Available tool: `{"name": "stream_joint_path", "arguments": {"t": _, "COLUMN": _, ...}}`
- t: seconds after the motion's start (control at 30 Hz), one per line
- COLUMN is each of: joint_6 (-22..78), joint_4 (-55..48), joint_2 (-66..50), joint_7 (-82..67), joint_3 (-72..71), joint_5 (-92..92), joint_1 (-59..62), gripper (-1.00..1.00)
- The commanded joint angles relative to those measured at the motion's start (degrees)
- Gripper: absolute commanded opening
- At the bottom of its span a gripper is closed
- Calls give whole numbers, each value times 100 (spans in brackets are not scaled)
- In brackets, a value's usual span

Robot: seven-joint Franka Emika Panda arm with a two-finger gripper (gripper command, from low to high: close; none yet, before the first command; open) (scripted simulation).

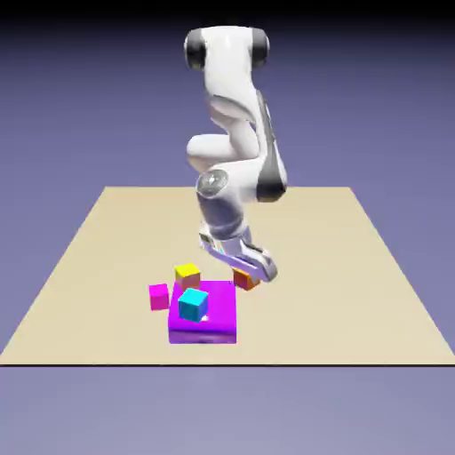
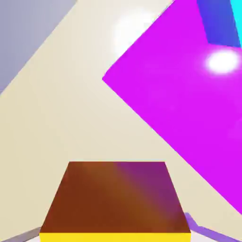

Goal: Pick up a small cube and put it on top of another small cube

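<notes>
The small orange cube (image 1: 245,281) sits between the fingers of my gripper (image 1: 250,275), just off the far right corner of the big purple block (image 1: 203,313). In the hand view the orange cube (image 2: 116,196) fills the bottom middle, its top in shadow, and only grey slivers of the fingertips (image 2: 19,235) show beside it. The gripper (image 2: 116,235) is shut on it. I cannot tell whether the cube is off the table. A cyan cube (image 1: 192,305) rests on the purple block (image 2: 189,118).
A yellow cube (image 1: 187,274) stands behind the purple block and a magenta cube (image 1: 159,296) to its left in the exterior view. A corner of the cyan cube (image 2: 222,21) shows at the hand view's top right. The table's edge (image 2: 38,52) runs diagonally at upper left.
</notes>
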State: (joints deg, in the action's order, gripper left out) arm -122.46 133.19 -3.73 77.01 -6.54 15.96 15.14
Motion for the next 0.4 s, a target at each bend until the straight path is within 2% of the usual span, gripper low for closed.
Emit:
{"name": "stream_joint_path", "arguments": {"t": 0.0, "joint_6": 195, "joint_4": -208, "joint_2": -27, "joint_7": 12, "joint_3": 174, "joint_5": -137, "joint_1": 39, "gripper": -100}}
{"name": "stream_joint_path", "arguments": {"t": 0.1, "joint_6": 491, "joint_4": -530, "joint_2": -70, "joint_7": 16, "joint_3": 442, "joint_5": -322, "joint_1": 236, "gripper": -100}}
{"name": "stream_joint_path", "arguments": {"t": 0.27, "joint_6": -515, "joint_4": -56, "joint_2": -600, "joint_7": -111, "joint_3": 357, "joint_5": -161, "joint_1": 161, "gripper": -100}}
{"name": "stream_joint_path", "arguments": {"t": 0.3, "joint_6": -515, "joint_4": -56, "joint_2": -600, "joint_7": -111, "joint_3": 357, "joint_5": -161, "joint_1": 161, "gripper": 100}}
{"name": "stream_joint_path", "arguments": {"t": 0.37, "joint_6": -266, "joint_4": -174, "joint_2": -469, "joint_7": -80, "joint_3": 378, "joint_5": -201, "joint_1": 179, "gripper": 100}}
